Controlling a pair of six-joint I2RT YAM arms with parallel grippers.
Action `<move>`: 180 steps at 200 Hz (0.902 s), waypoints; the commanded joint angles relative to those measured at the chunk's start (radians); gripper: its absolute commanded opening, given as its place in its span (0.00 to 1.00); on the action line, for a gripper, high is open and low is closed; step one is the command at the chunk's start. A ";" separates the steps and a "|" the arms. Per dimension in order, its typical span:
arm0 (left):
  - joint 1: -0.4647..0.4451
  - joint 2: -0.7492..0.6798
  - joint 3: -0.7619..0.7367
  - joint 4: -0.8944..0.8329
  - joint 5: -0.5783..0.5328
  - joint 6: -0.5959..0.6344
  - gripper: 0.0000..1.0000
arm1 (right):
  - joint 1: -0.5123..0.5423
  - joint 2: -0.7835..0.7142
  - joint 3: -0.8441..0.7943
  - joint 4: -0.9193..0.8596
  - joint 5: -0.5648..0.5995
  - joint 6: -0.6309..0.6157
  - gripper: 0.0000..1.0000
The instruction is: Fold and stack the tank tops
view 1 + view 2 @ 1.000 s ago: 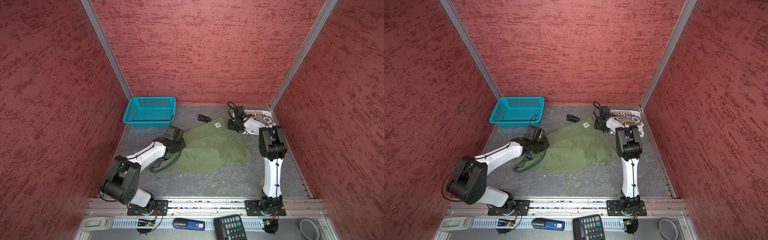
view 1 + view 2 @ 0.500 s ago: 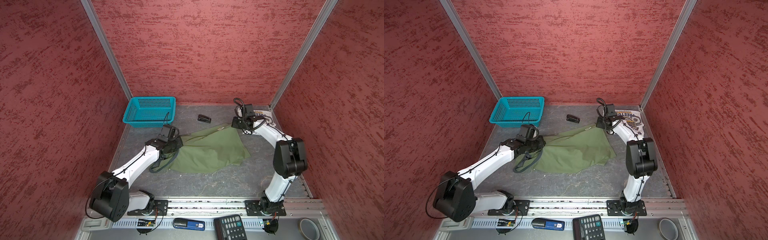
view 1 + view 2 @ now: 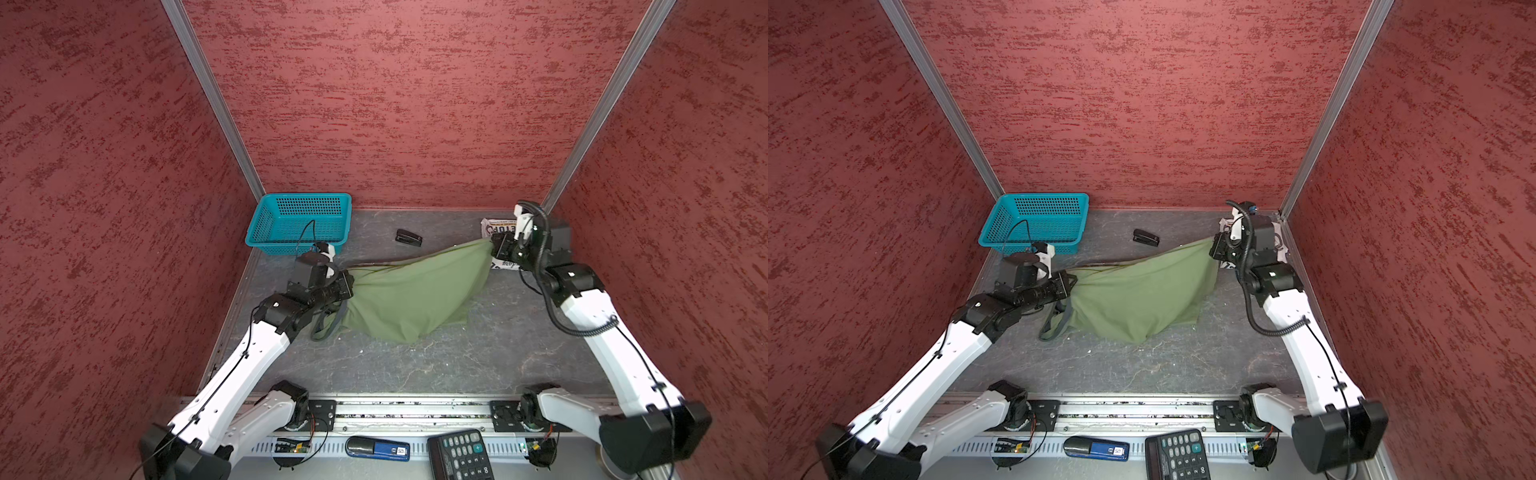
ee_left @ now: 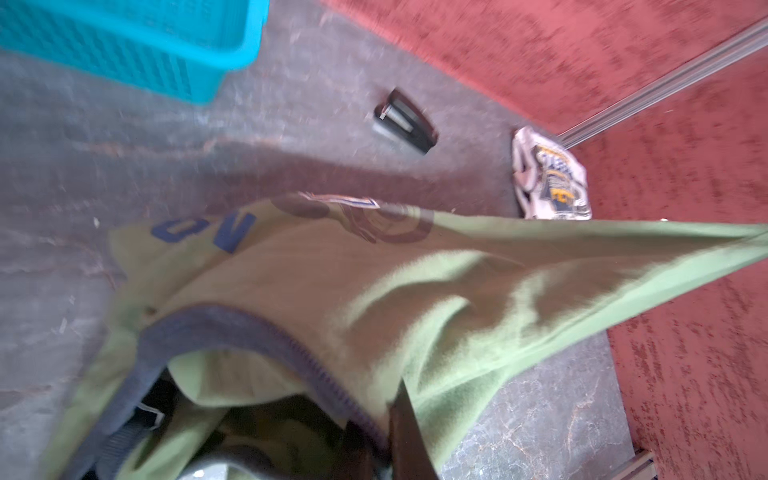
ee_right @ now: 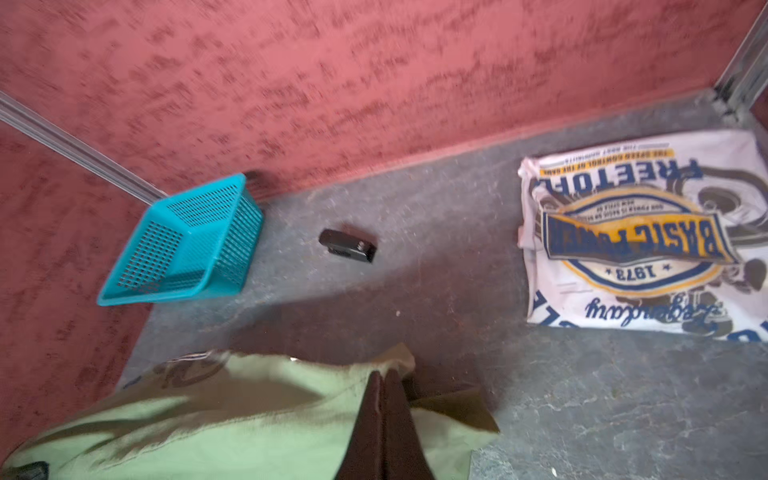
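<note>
- Black fingers of the right gripper are pressed together on a corner of the olive green tank top; no gap shows between them; grip confirmed in both top views.
- Left gripper is clamped narrow on the opposite, strap end of the same garment; in the left wrist view one finger shows against bunched cloth and dark grey-blue trim; a trim loop hangs below the gripper to the table.
- Olive green tank top hangs stretched between the two grippers; its upper edge runs taut from one to the other and is lifted off the surface; the lower part sags in folds onto the table, mid-floor.
- Printed lettering on the olive cloth shows only in the left wrist view (blurred; wording not legible).
- White tank top lies folded and flat in the far right corner, emblem upward; in a top view it sits just behind the right gripper, partly covered by that arm; apart from the olive garment.
- Teal basket stands in the far left corner, just behind the left gripper.
- Small black stapler lies between basket and white top, near the back wall.
- Calculator lies on the front rail, outside the work floor.
</note>
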 commanded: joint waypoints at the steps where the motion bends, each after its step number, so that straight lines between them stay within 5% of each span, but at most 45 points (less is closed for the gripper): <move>1: 0.008 -0.045 0.048 -0.040 -0.016 0.065 0.08 | 0.001 -0.074 0.031 -0.040 0.030 0.023 0.00; 94: -0.018 0.231 -0.151 0.099 0.167 -0.003 0.30 | 0.000 -0.212 -0.240 -0.047 -0.013 0.098 0.00; 136: -0.020 0.239 -0.221 0.171 0.173 -0.036 0.50 | 0.000 -0.218 -0.264 -0.065 0.014 0.092 0.00; 180: -0.032 0.218 -0.259 0.180 0.189 -0.051 0.54 | 0.001 -0.212 -0.260 -0.070 0.020 0.091 0.00</move>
